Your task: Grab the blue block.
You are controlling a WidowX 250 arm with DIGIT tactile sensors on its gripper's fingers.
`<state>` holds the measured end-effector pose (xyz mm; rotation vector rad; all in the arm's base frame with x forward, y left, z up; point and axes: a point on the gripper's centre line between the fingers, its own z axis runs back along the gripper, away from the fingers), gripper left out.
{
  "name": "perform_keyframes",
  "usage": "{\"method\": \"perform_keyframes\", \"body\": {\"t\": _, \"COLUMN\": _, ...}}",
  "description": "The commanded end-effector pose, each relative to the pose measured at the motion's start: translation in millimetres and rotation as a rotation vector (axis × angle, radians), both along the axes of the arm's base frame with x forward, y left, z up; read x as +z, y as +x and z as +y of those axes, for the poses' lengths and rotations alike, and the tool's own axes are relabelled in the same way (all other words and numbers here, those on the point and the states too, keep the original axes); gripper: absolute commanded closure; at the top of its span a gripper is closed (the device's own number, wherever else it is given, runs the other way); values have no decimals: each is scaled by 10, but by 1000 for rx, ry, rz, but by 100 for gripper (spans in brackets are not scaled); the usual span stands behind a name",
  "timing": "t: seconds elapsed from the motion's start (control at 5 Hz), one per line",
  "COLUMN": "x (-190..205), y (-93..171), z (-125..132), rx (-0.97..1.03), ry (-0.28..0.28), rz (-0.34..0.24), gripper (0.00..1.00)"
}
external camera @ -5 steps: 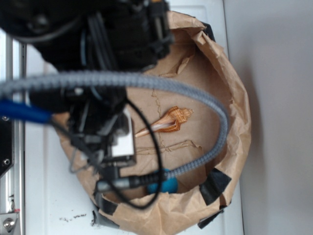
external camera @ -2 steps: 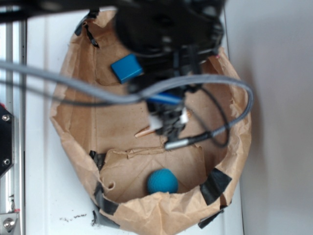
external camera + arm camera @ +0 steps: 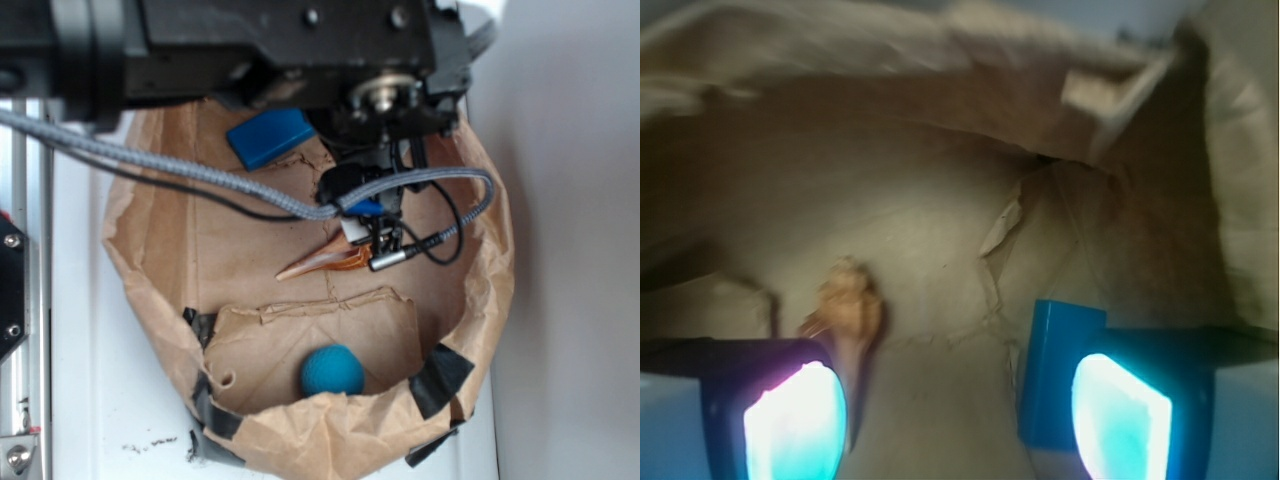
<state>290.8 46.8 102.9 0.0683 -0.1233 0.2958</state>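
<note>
Wrist view shows my gripper (image 3: 958,415) spread wide and empty, the flat bright blue block (image 3: 1057,372) just inside its right finger.

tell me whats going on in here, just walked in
A robot arm is reaching into a crumpled brown paper bag to get the blue block. Its gripper is open and holds nothing yet. In the wrist view the block sits just inside the right-hand finger, with a small orange shell near the other finger. A teal ball lies apart at the near end of the bag, untouched.
</note>
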Motion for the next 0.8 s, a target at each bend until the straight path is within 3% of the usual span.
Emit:
{"method": "perform_keyframes", "body": {"t": 0.0, "x": -168, "y": 62, "z": 396, "rx": 190, "ry": 21, "rz": -10, "gripper": 0}}
{"method": "perform_keyframes", "body": {"t": 0.2, "x": -245, "y": 66, "z": 469, "rx": 202, "ry": 37, "rz": 8, "gripper": 0}}
{"method": "perform_keyframes", "body": {"t": 0.4, "x": -139, "y": -46, "z": 453, "rx": 163, "ry": 1, "rz": 40, "gripper": 0}}
{"method": "perform_keyframes", "body": {"t": 0.6, "x": 86, "y": -238, "z": 399, "rx": 93, "ry": -97, "rz": -26, "gripper": 0}}
